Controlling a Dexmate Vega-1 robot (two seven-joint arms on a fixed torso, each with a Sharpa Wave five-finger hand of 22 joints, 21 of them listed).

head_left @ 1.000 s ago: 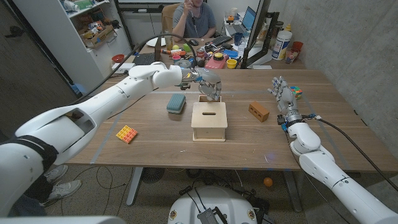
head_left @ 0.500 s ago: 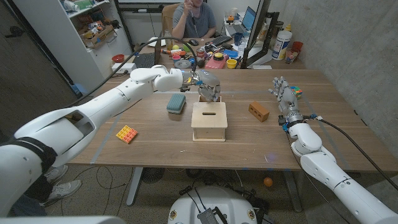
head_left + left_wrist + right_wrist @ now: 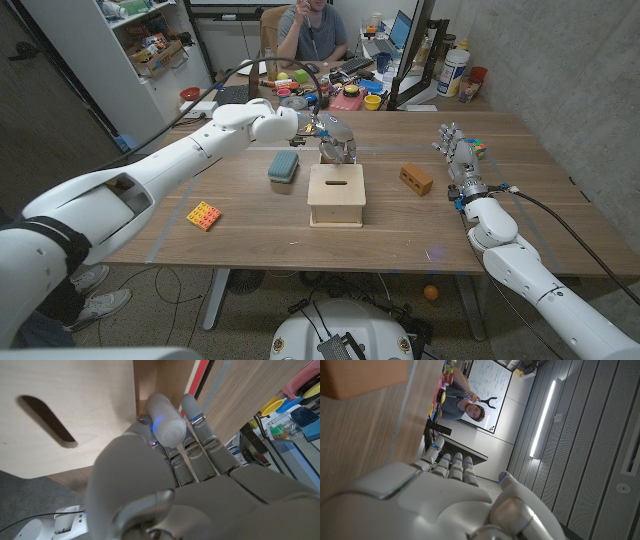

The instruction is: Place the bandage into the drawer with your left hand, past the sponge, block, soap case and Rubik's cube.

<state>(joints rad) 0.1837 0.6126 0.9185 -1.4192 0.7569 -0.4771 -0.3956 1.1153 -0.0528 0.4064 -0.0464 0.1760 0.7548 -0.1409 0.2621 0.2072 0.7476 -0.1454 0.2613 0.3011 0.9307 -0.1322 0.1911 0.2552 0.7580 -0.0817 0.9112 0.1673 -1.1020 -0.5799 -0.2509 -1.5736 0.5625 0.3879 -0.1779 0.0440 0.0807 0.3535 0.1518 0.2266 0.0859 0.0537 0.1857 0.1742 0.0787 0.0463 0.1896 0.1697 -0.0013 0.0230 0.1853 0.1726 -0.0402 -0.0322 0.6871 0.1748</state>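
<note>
A light wooden box with a slot in its top [image 3: 336, 193] stands mid-table, and its drawer side faces away from me. My left hand [image 3: 337, 138] hangs just behind the box's far edge with its fingers pointing down. In the left wrist view the fingers [image 3: 197, 440] reach down past the box's back edge [image 3: 75, 415], with the thumb across them. The whitish bandage shows in the hand, between thumb and fingers. My right hand [image 3: 457, 155] stands upright on the table's right side and holds nothing.
A teal soap case [image 3: 283, 166] lies left of the box and an orange-brown block [image 3: 416, 179] lies to its right. A Rubik's cube [image 3: 479, 150] sits behind my right hand. A yellow-orange brick [image 3: 204, 215] lies front left. A person sits behind the cluttered far edge.
My left hand has stayed almost still behind the box. The right arm has not moved.
</note>
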